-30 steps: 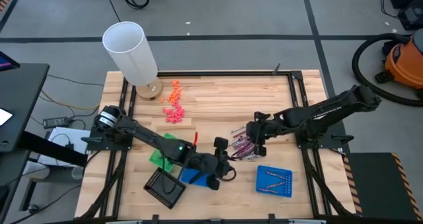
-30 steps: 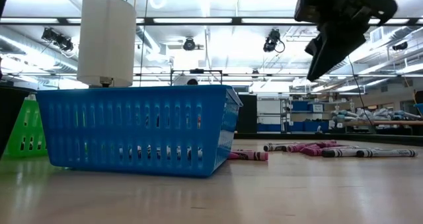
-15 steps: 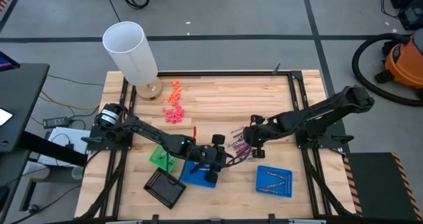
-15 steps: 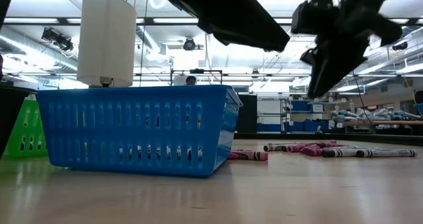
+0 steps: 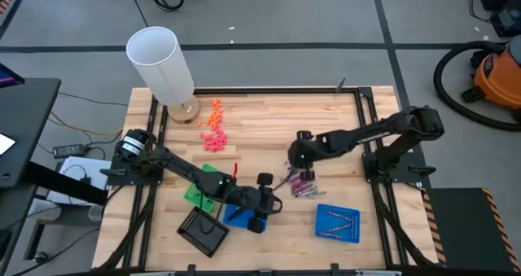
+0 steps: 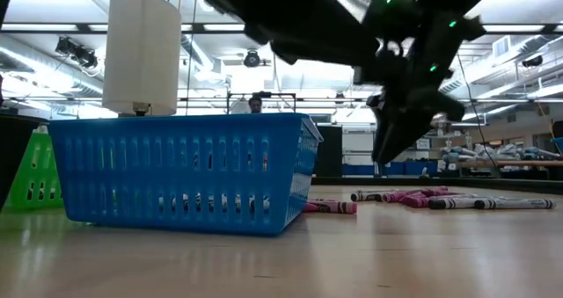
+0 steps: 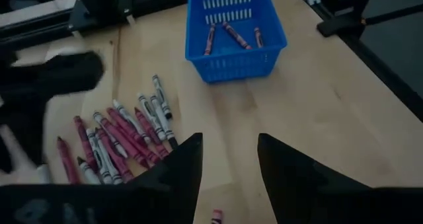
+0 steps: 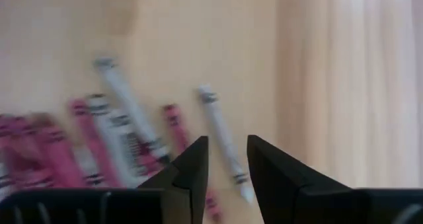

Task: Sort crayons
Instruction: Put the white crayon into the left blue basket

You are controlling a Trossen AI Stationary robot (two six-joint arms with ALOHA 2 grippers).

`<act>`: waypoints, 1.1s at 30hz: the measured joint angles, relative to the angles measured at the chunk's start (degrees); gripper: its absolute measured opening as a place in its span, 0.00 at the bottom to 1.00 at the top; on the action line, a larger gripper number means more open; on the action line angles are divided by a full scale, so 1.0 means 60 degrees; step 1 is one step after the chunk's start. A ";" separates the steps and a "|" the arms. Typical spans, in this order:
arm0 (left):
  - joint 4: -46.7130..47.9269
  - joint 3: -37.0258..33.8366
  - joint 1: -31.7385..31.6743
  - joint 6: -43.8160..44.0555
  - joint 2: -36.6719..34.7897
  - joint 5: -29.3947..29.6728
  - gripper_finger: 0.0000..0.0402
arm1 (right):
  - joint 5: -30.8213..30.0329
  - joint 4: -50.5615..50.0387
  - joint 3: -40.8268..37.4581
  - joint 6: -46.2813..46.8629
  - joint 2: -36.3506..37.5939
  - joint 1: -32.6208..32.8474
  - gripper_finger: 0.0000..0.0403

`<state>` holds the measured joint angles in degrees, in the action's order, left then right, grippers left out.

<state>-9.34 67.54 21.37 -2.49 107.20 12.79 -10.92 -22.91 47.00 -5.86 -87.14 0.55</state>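
My right gripper (image 5: 298,158), jaws apart and empty, hovers above the thin pink, maroon and grey wax crayons (image 5: 299,181); I should straddle one crayon squarely.

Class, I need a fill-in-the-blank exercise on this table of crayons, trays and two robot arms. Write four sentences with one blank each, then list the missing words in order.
1. The loose pile of crayons lies on the bare ______ table.
2. The blue tray near the right arm holds ______ crayons.
3. The right gripper hangs above the pile with its jaws ______.
4. Beside the black tray stands a ______ tray.

Missing words: wooden; three; open; green
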 joint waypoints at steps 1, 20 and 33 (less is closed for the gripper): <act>-0.0173 -0.0133 -0.0024 0.0097 0.0000 -0.0003 0.39 | 0.0007 -0.0039 -0.0009 -0.0189 -0.0020 -0.0176 0.29; -0.1916 -0.2849 0.0440 0.1313 -0.2051 0.1188 0.39 | 0.1503 0.0524 -0.0062 -0.1546 -0.1092 -0.1322 0.31; -0.2255 -0.2983 0.0451 0.2417 -0.2215 0.1287 0.39 | 0.1776 0.0469 -0.0348 -0.1826 -0.1292 -0.1637 0.17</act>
<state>-22.87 49.65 24.08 12.01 93.91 20.51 -0.26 -20.10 44.91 -16.82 -94.89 -9.28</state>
